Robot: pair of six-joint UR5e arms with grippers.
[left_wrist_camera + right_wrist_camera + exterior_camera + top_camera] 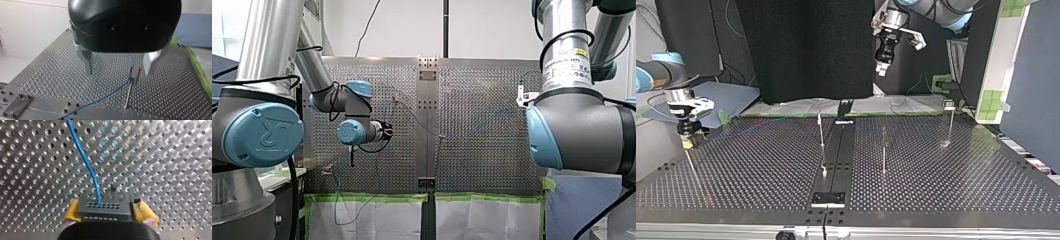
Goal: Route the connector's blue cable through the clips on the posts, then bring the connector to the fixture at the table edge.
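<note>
In the right wrist view, the dark grey connector (103, 210) sits between the yellow pads of my right gripper (108, 206). The pads stand open, with a small gap showing beside one pad. The blue cable (86, 162) runs from the connector out over the perforated plate. In the top view my right gripper (687, 142) is low at the table's left edge, over a thin stand (692, 167). The cable (761, 122) trails faintly toward the posts (821, 131) (883, 150). My left gripper (118, 73) hangs open and empty above a clip post (130, 86) that the cable (117, 87) passes.
A third post (951, 125) stands at the top view's right. A centre rail with a black plate (828, 199) runs down the table's middle. Green tape (367, 197) and white sheets line one table edge. A black curtain (806, 50) hangs behind.
</note>
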